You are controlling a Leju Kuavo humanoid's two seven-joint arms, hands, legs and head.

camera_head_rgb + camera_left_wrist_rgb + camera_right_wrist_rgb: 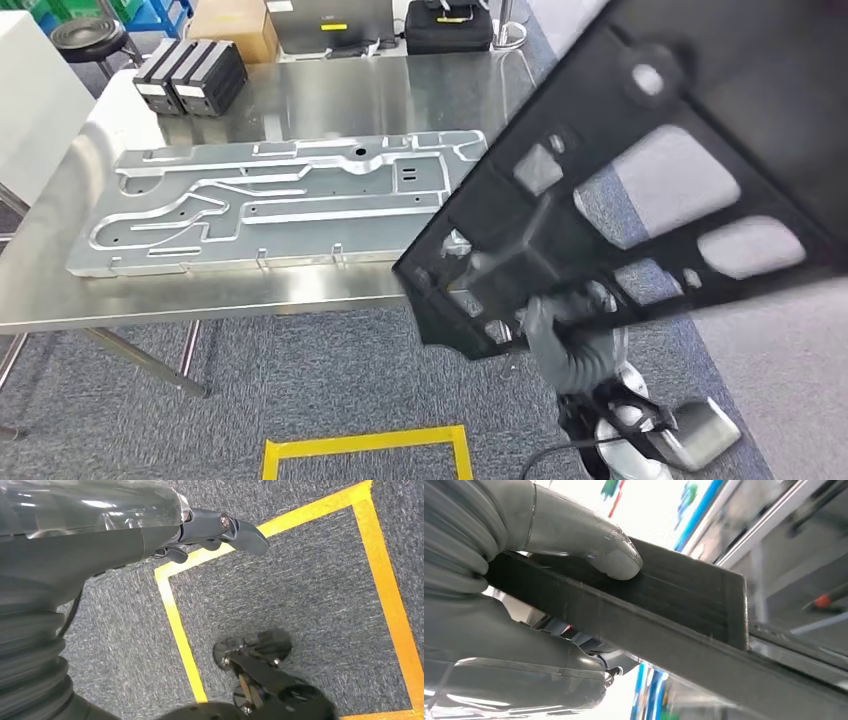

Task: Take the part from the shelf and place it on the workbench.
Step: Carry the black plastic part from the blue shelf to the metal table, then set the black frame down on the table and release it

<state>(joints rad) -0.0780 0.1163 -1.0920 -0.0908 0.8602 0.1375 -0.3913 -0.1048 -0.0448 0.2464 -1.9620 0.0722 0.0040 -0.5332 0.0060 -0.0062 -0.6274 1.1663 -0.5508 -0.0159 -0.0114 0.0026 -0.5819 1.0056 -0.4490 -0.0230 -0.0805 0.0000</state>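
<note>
The left hand (220, 532) is seen hanging over grey carpet marked with yellow tape (175, 625), its fingers (247, 535) loosely apart with nothing held. On the tabletop (300, 290) a long machined aluminium plate (280, 205) is laid along the near edge, with two dark ribbed boxes (190, 75) towards the far left corner. The black frame part (620, 190) is carried above the tabletop's right end, clamped at its lower edge by the right hand (565, 335). The pickup appears done; setting down is judged still to come.
</note>
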